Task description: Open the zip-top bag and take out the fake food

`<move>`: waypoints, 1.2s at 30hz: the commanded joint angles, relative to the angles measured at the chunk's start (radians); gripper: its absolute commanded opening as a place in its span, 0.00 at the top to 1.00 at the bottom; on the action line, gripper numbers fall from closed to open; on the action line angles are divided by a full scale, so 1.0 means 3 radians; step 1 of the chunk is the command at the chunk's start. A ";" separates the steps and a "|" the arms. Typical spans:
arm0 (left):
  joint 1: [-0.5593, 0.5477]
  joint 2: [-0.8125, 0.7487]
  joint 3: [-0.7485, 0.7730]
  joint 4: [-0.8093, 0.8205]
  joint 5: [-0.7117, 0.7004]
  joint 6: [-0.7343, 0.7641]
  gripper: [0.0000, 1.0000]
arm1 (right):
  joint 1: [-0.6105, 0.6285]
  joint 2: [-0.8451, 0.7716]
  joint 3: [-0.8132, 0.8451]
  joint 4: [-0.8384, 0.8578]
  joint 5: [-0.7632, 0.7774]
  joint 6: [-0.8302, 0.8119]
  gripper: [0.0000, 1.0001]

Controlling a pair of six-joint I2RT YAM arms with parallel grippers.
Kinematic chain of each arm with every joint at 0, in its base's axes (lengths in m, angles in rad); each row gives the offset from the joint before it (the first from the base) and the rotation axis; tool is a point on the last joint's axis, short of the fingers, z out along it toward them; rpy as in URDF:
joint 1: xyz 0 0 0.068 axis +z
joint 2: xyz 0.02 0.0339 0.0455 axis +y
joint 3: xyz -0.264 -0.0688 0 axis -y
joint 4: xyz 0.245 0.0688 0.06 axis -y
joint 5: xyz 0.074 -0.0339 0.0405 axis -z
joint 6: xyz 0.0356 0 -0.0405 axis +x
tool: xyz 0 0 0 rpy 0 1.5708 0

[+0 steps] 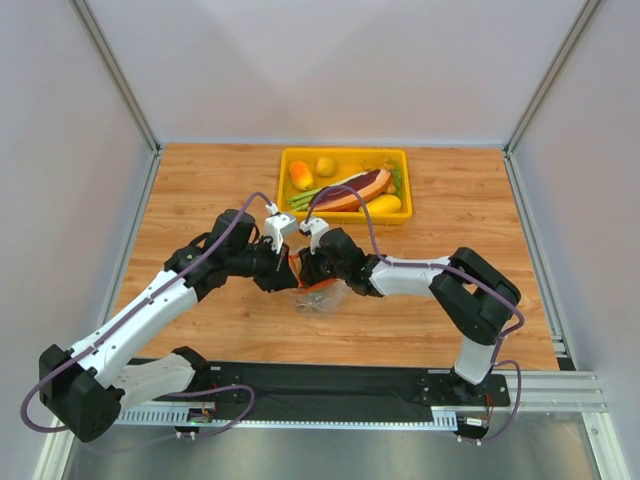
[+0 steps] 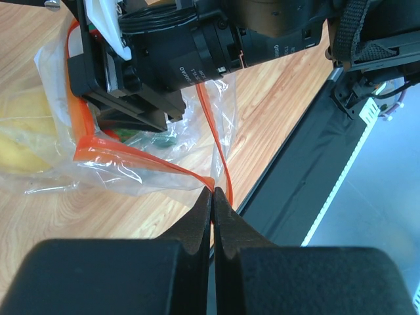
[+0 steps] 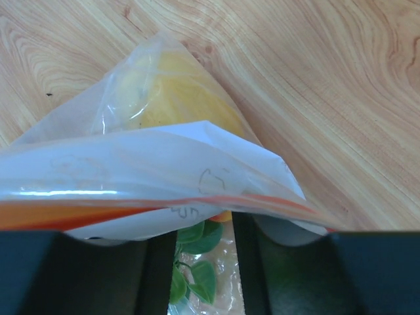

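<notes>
Zip-top bag (image 3: 170, 157): clear crinkled plastic, lying at mid-table (image 1: 200, 180) between the two grippers, well apart from the tray behind it.

- Zip strip (image 2: 138, 156): red-orange, parted into a loop; the mouth is open.
- Contents seen through the plastic: yellow fruit (image 3: 177, 98) at the closed end; green leafy piece (image 3: 197, 269) nearer the mouth.
- Left gripper (image 2: 213, 193): fingers pressed together, pinching the strip at the corner of the mouth nearest the table's front edge.
- Right gripper (image 1: 306, 272): reaching in through the open mouth, its fingers inside the bag. The bag's lip drapes over its fingertips and hides them. A narrow gap shows between the finger shafts, but it cannot be told whether they grip the plastic. Its black body blocks the left wrist view of much of the opening.
- Yellow tray (image 1: 283, 180): at the far side of the table, holding a meat slice (image 1: 355, 190), leek (image 1: 310, 198), mango-like piece (image 1: 385, 205), orange piece (image 1: 301, 176) and a small yellow piece (image 1: 326, 166).
</notes>
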 commanded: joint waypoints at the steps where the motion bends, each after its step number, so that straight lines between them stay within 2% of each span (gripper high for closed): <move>1: -0.0028 0.0003 0.0031 0.0038 0.0108 0.0068 1.00 | -0.0029 0.0002 0.0084 0.0095 0.0035 -0.0061 0.65; 3: -0.0028 0.0008 0.0031 0.0032 0.0108 0.0068 1.00 | -0.0029 -0.0059 0.0073 0.0013 0.0045 -0.0081 0.69; 5: -0.0028 0.0008 0.0031 0.0032 0.0103 0.0068 1.00 | -0.0029 -0.0090 0.0073 -0.0099 0.0050 -0.0106 0.86; 7: -0.0028 0.0013 0.0031 0.0032 0.0098 0.0068 1.00 | -0.0029 -0.0131 0.0058 -0.0160 0.0060 -0.0112 1.00; 22: -0.0028 0.0013 0.0031 0.0017 0.0077 0.0068 1.00 | -0.0034 -0.0816 -0.0152 -0.0329 -0.0037 -0.0014 1.00; 27: -0.0028 0.0008 0.0026 0.0017 0.0072 0.0073 1.00 | -0.0029 -0.0817 0.0037 -0.0788 0.0070 -0.0010 1.00; 29: -0.0028 0.0013 0.0026 0.0007 0.0067 0.0068 1.00 | -0.0024 -0.0761 0.0150 -0.1150 0.0071 -0.0040 0.98; 31: -0.0028 0.0008 0.0026 0.0012 0.0067 0.0073 1.00 | -0.0019 -0.0740 0.0166 -0.1260 0.0040 -0.0045 0.92; 32: -0.0028 0.0013 0.0031 0.0012 0.0067 0.0073 1.00 | -0.0019 -0.0745 0.0150 -0.1275 0.0030 -0.0050 0.87; 33: -0.0028 0.0008 0.0031 0.0012 0.0067 0.0073 1.00 | -0.0019 -0.0775 0.0130 -0.1280 0.0020 -0.0055 0.75; 35: -0.0028 0.0008 0.0036 0.0012 0.0067 0.0073 1.00 | -0.0019 -0.0816 0.0084 -0.1286 0.0014 -0.0061 0.67; 36: -0.0028 0.0003 0.0031 0.0012 0.0072 0.0068 1.00 | -0.0019 -0.0827 0.0074 -0.1296 0.0004 -0.0066 0.59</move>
